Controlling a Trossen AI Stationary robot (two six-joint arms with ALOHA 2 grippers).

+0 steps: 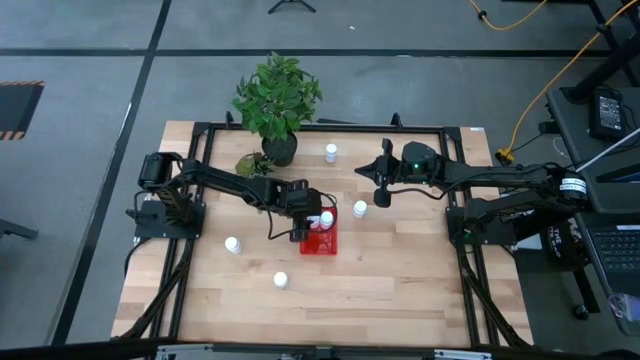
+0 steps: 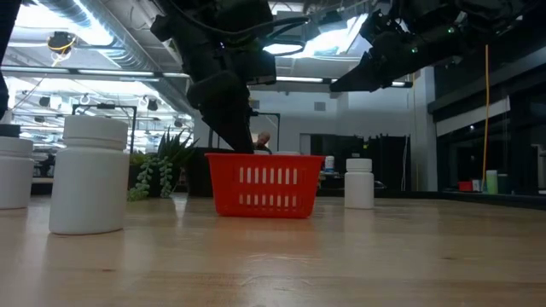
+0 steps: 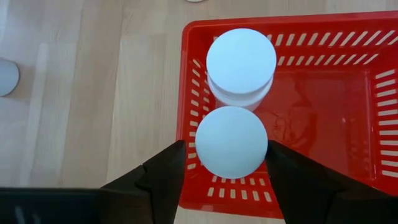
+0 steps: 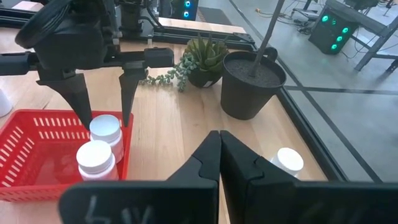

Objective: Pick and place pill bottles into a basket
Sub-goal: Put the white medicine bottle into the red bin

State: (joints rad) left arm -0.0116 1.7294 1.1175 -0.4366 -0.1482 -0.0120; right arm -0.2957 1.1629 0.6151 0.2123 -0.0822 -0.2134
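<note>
Fingers of your left gripper point(image 3: 227, 163) straddle a second pill bottle point(image 3: 231, 142) inside the basket point(image 3: 385, 99); right gripper point(image 4: 219, 149) closed, four bottles remain out.

High view looked straight down; low view faced the basket point(image 2: 265, 184) level; both wrist views shared it closely.

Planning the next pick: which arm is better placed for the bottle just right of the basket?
Right. The right gripper hangs shut close beside that loose bottle, while the left gripper is over the red basket, fingers around a bottle.
</note>
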